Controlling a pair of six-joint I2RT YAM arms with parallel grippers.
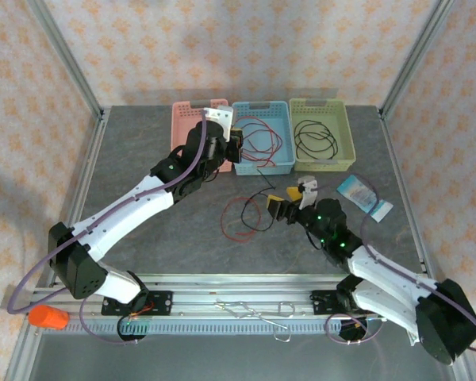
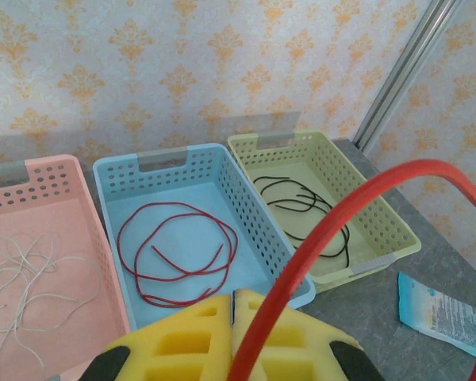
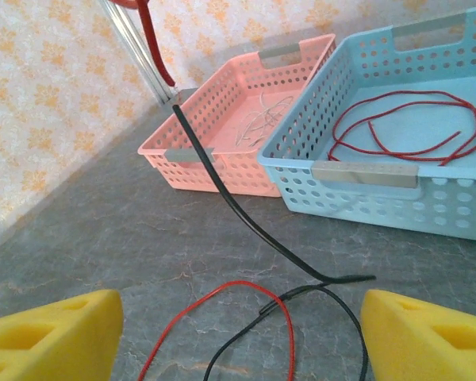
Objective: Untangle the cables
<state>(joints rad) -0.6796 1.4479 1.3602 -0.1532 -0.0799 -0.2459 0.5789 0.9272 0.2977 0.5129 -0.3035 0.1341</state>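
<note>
**Left gripper** [image 2: 232,321]: the yellow foam pads are pressed together and clamp a thin red cable [image 2: 341,214], which arcs up and over from the pads. The gripper hangs raised near the front of a light-blue perforated plastic basket [image 2: 166,159].

**Right gripper** [image 3: 238,337]: the pads are spread wide and hold nothing. It sits low over the grey stone-patterned table [image 3: 103,230]. Between the pads the red cable's lower loop crosses a thin black cable [image 3: 246,218]. The black cable climbs steeply toward the raised red end. Whether the two are hooked together up there cannot be told.

**Beyond the grippers:**
- The blue basket holds a coiled red wire [image 2: 178,254].
- A pink perforated basket [image 2: 32,178] holds a white wire [image 2: 24,278].
- A pale-green perforated basket [image 2: 278,141] holds a black wire [image 2: 301,202].

**Assessment:** the step in hand appears to be separating the last tangled pair, which looks well advanced.

**Next move:** the right gripper should close on the black cable near the crossing and restrain it. The left gripper can then draw the red cable clear.
</note>
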